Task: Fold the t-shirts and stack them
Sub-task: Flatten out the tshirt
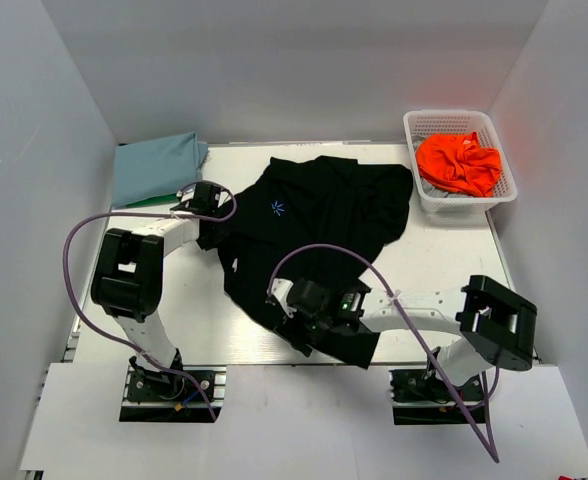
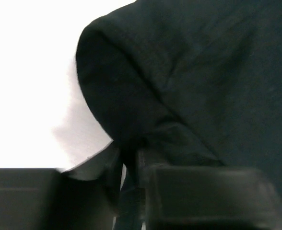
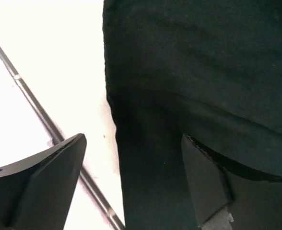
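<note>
From above, the black t-shirt [image 1: 324, 210] lies rumpled between both grippers. Left wrist: the left gripper [image 2: 129, 167] pinches a fold of it, jaws nearly closed. Right wrist: the right gripper [image 3: 134, 143] stands wide, the shirt's edge between its fingers.

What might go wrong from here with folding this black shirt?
1. The left gripper pinches only a small bunch of the black t-shirt at its edge, so a pull may slip it free.
2. The right gripper is open astride the shirt's edge, and closing could catch too little cloth.
3. The purple cable arches over the shirt and could drag it.
</note>
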Tool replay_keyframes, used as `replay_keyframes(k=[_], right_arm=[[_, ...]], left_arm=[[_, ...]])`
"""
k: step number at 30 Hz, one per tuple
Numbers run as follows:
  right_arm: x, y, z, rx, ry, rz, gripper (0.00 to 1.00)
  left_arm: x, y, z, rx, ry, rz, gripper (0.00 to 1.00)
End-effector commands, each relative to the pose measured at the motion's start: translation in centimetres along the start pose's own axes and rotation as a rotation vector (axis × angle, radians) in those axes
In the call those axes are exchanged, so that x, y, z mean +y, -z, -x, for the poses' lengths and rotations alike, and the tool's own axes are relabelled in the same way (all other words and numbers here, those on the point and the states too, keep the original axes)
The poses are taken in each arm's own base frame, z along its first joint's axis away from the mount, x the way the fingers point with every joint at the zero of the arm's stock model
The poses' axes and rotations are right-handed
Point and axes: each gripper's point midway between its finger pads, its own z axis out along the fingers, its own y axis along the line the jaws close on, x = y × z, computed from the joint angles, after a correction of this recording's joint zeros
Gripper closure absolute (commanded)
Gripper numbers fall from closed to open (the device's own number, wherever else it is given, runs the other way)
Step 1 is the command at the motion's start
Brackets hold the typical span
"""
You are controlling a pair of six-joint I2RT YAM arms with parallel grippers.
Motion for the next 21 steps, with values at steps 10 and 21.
replay_keyframes(k=[10, 21], right_arm=[[-3.5, -3.4, -4.4, 0.070, 0.036, -0.290, 0.69], [-10.5, 9.7, 6.8, -0.422, -0.177, -0.759, 1.00]], left_arm=[[0.3, -0.5, -3.9, 0.085, 0.005, -0.031, 1.00], [-4.4, 11.1, 3.2, -0.177, 0.078, -0.335, 1.00]])
